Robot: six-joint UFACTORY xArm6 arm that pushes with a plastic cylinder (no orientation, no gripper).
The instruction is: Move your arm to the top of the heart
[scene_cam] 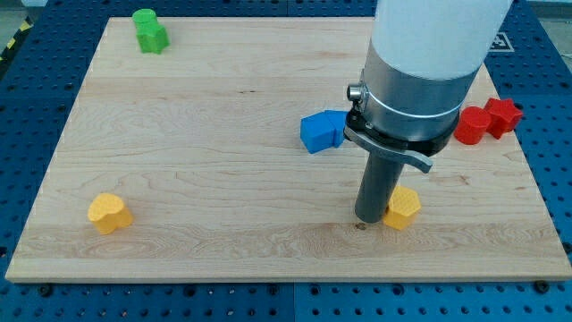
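your rod stands on a wooden board (223, 179), its tip (362, 221) touching or just beside a yellow block.

there is no gripper to open or close, only the rod; your tip sits at the left side of the yellow block (403, 207) near the view's bottom right; the yellow heart (109, 213), your target, lies well apart at the bottom left, so you likely need to cross leftward and stop above its upper edge; blue block (320, 131), red blocks (487, 121) and green block (149, 30) lie off that path.
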